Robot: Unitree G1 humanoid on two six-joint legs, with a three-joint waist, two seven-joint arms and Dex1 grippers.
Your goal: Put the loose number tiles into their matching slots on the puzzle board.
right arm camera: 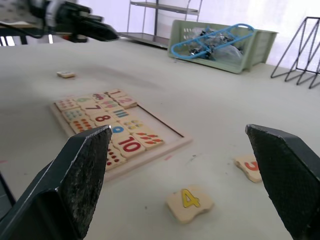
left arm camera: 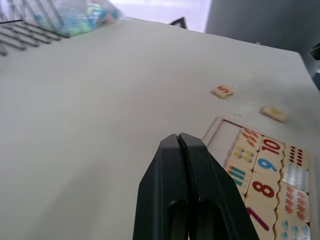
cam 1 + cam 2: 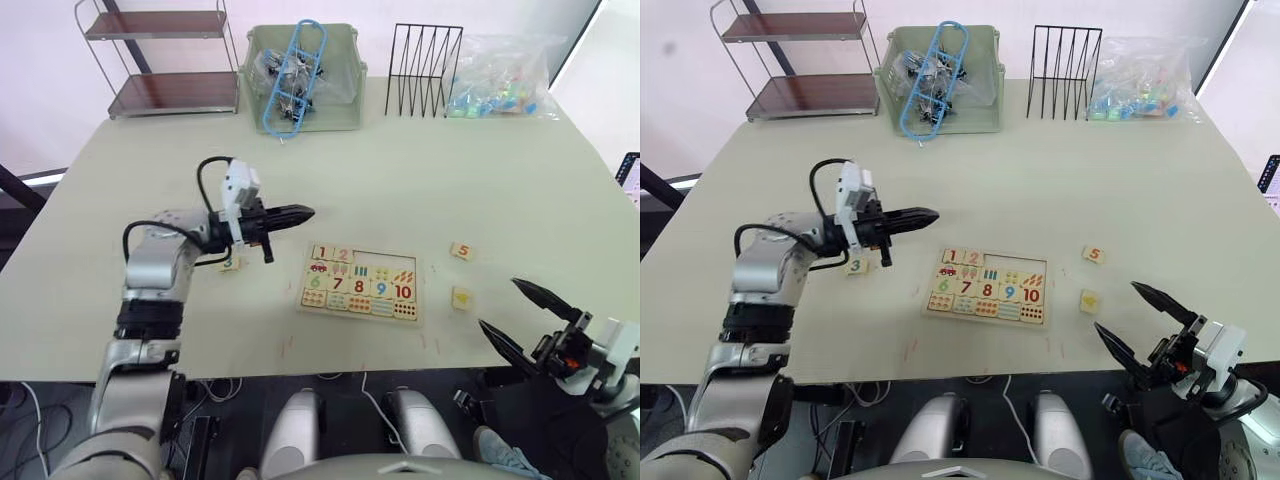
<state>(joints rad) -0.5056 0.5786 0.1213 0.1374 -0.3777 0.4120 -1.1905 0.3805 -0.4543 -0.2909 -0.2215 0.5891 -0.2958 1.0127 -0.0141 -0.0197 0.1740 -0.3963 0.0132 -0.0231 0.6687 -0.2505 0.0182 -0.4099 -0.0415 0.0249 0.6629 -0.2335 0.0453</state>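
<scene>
Left gripper [image 3: 300, 212] jaws pressing closed, empty, hovering beside puzzle board [image 3: 361, 283]; right gripper [image 3: 523, 313] jaws gaping wide near yellow 4 tile [image 3: 462, 297].

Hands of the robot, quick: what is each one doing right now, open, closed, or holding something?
Left hand: closed, holding nothing, above the table beside the puzzle board.
Right hand: open wide, empty, near the 4 tile.

Shelf [image 3: 160, 60], basket [image 3: 300, 80], wire rack [image 3: 424, 70], bag [image 3: 505, 78]
</scene>
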